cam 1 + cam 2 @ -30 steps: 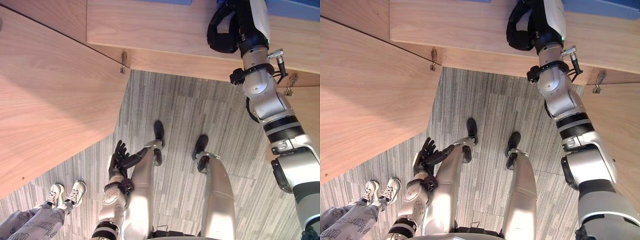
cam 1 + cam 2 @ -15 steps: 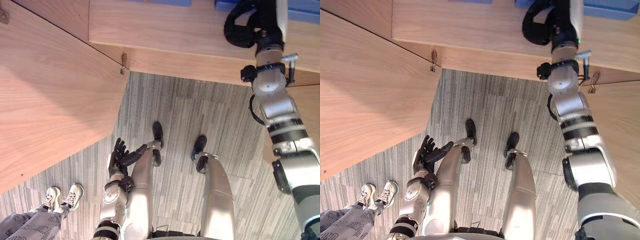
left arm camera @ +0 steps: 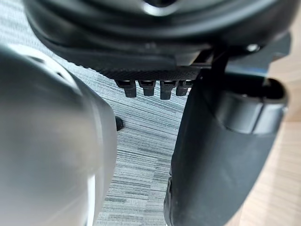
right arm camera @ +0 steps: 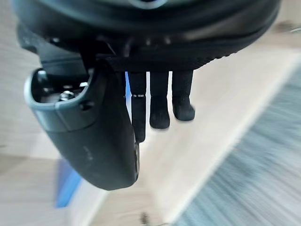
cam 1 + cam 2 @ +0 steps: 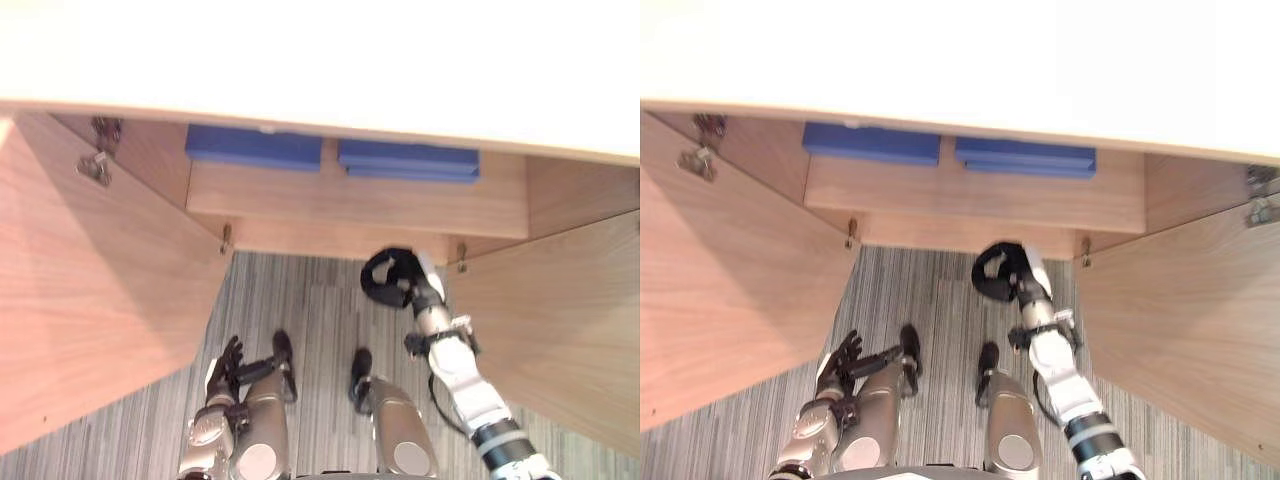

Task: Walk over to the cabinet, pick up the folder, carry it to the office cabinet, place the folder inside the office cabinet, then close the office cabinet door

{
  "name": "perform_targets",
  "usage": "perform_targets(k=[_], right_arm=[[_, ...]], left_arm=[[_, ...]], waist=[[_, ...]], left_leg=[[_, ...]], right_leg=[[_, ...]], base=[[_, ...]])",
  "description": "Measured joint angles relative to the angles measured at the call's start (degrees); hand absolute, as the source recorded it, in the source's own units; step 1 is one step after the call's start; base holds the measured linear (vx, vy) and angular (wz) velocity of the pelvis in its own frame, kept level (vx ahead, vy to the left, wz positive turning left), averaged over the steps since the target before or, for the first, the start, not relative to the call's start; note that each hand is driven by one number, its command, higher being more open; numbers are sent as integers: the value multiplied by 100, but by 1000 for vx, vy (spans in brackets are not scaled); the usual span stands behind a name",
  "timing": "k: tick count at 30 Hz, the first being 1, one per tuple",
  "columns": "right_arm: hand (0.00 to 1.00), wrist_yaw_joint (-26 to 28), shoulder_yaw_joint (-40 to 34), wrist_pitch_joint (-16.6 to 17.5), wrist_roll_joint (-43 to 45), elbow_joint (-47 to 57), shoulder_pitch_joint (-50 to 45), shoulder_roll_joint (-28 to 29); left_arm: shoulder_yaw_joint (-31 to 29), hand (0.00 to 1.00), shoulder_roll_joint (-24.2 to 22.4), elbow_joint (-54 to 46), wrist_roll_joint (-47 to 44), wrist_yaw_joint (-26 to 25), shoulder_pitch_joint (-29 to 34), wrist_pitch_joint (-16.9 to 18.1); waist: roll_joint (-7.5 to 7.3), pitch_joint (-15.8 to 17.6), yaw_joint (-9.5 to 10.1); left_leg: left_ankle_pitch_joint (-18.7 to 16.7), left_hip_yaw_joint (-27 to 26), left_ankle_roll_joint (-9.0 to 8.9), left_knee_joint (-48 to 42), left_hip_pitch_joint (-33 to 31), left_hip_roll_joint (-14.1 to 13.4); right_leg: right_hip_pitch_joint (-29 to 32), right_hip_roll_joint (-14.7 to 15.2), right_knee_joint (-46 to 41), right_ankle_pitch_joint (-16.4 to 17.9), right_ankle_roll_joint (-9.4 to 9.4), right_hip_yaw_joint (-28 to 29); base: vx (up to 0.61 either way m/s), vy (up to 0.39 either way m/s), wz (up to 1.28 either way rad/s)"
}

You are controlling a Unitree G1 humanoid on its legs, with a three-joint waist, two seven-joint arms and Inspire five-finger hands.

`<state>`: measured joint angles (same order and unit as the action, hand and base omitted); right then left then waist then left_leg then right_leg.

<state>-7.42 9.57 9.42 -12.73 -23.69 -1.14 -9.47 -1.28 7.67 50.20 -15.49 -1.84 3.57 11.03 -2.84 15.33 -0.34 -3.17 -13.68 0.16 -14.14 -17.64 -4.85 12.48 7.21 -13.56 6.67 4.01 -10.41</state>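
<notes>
Fingers (image 4: 160, 110) of right hand (image 5: 372, 288) loose, slightly bent, holding nothing. At frame centre, just below front edge of light wooden shelf (image 5: 350, 200), apart from flat blue folder (image 5: 408, 158) lying on it, upper centre-right. Second flat blue folder (image 5: 255, 147) to its left, narrow gap between. Left wooden door (image 5: 100, 300) and right wooden door (image 5: 560, 330) swung wide, grey striped carpet (image 5: 320, 300) between. Left hand (image 5: 226, 362) lower left, fingers straight, empty.

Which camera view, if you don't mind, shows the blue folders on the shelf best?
The left eye view: both blue folders lie side by side on the shelf, unobstructed. The right eye view shows the same; the right wrist view shows a blurred blue patch.
</notes>
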Motion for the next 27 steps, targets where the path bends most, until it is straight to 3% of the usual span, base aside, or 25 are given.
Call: perform_targets(k=[4,10,16,22,25,27], right_arm=[[100,70,-717,-25,-79,-1260,-487,523],[100,-116,-2235,-207,783,-2471,-762,782],[100,-193,-2926,-245,1809,-2539,-1085,774],[100,-330,-4247,-246,2765,-1954,-1097,716],[100,-435,-4563,-237,2936,-1240,-1064,315],[100,-422,-4573,-231,2930,-1029,-883,-317]], left_arm=[[-158,100,-32,77,330,4,300,-21],[-388,100,-138,429,582,1,351,-108],[-394,100,-214,627,665,21,466,-235],[-408,100,-215,640,660,62,662,-255],[-410,100,-210,641,678,80,793,-250],[-390,100,-197,640,746,109,856,-205]], waist=[[13,-567,-112],[42,-887,-256],[93,-931,-435],[279,-1036,-581],[398,-1067,-714],[466,-1054,-775]], left_leg=[[192,-334,-45,852,918,142],[582,-739,-88,1920,1882,242],[570,-1130,-102,1952,2123,244],[383,-1747,-169,1951,2247,275],[282,-2090,-177,1949,2292,307],[198,-2360,-163,1922,2316,336]], right_leg=[[-648,-27,635,-243,82,285],[-1019,-108,912,-384,79,711],[-1061,-190,1065,-542,66,1161],[-845,-278,1143,-667,37,1923],[-717,-324,1143,-699,-8,2286],[-607,-360,1148,-749,-51,2568]], base=[[144,33,-38],[6,20,-40],[-104,21,-41],[-80,7,-63],[-19,6,-66],[30,2,-70]])
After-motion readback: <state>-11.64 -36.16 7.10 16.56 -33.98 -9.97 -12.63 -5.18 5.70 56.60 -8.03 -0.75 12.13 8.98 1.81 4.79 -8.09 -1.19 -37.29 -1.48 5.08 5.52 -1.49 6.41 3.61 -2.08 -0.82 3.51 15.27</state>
